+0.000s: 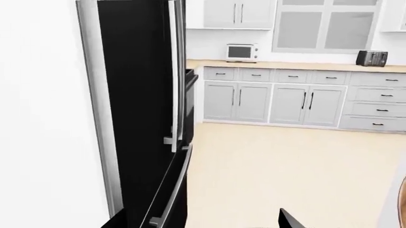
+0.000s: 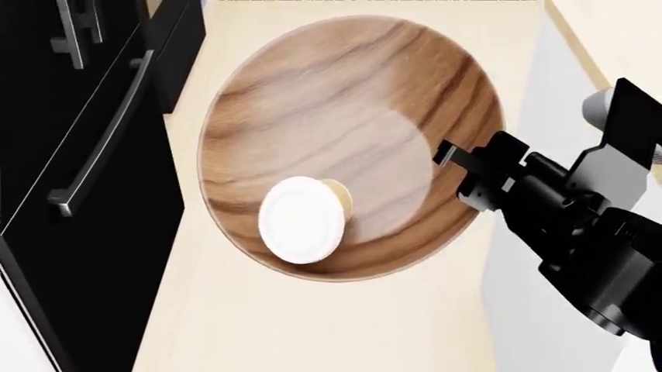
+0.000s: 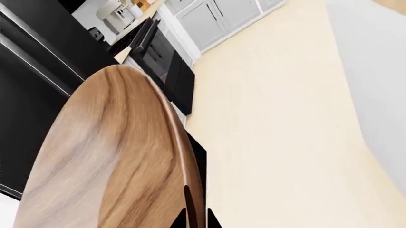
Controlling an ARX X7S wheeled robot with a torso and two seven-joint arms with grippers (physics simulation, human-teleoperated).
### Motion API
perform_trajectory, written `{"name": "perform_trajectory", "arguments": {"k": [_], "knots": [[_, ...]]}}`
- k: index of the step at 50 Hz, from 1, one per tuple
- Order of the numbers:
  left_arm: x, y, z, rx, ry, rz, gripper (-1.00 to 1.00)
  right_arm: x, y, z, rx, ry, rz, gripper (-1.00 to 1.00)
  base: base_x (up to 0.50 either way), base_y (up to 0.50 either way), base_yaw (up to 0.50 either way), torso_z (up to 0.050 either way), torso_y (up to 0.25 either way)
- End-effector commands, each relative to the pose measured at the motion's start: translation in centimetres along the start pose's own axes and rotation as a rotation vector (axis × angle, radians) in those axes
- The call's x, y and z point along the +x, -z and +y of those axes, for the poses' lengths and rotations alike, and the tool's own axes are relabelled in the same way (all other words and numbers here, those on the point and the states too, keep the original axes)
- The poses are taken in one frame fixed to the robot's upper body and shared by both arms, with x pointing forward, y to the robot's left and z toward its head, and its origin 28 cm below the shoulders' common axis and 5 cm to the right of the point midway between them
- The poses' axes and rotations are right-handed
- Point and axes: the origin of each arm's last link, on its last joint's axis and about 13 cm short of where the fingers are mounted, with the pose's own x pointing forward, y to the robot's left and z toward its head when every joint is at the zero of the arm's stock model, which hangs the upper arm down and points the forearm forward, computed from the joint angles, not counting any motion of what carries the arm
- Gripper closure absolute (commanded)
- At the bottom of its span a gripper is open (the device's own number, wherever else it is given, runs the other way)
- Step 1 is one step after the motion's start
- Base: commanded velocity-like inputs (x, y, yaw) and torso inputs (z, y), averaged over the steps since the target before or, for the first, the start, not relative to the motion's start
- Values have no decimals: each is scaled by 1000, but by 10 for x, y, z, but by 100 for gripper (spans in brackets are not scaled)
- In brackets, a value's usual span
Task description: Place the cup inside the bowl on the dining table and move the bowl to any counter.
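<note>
In the head view the wide wooden bowl (image 2: 342,101) hangs above the pale floor. The cup (image 2: 298,218) lies inside it near the front wall, its white lid facing up. My right gripper (image 2: 463,174) is shut on the bowl's right rim. The right wrist view shows that dark rim of the bowl (image 3: 108,156) pinched between both fingertips of the right gripper (image 3: 195,216). Both black fingertips (image 1: 290,221) of my left gripper show, apart, the left one in front of the black fridge, the right one over bare floor. The counter (image 1: 298,65) runs along the far wall. The dining table is out of view.
A tall black fridge (image 2: 73,155) stands close on the left, also large in the left wrist view (image 1: 140,118). A microwave (image 1: 242,52) and a toaster (image 1: 372,58) sit on the counter above grey cabinets (image 1: 304,102). A pale grey panel (image 2: 538,116) rises on the right.
</note>
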Motion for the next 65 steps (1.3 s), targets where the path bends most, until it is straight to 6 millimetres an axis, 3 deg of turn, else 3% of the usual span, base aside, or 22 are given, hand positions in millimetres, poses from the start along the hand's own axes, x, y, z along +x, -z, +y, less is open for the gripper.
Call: {"name": "perform_trajectory", "arguments": {"k": [1, 15, 19, 26, 65], "knots": [[0, 0, -3, -20, 40, 10, -100, 2, -4, 5, -29, -26, -32, 100, 438, -143, 0, 0, 10], [5, 3, -13, -21, 33, 9, -100, 3, -2, 7, -40, -39, -26, 100, 459, -218, 0, 1, 1], [1, 0, -3, -22, 35, 7, -100, 4, -2, 8, -37, -38, -30, 100, 474, -213, 0, 0, 3], [2, 0, -4, -25, 33, 4, -100, 6, -1, 8, -36, -34, -35, 100, 490, -182, 0, 0, 1], [4, 2, -7, -21, 43, 9, -100, 8, -1, 7, -51, -20, -46, 100, 502, 60, 0, 0, 2]]}}
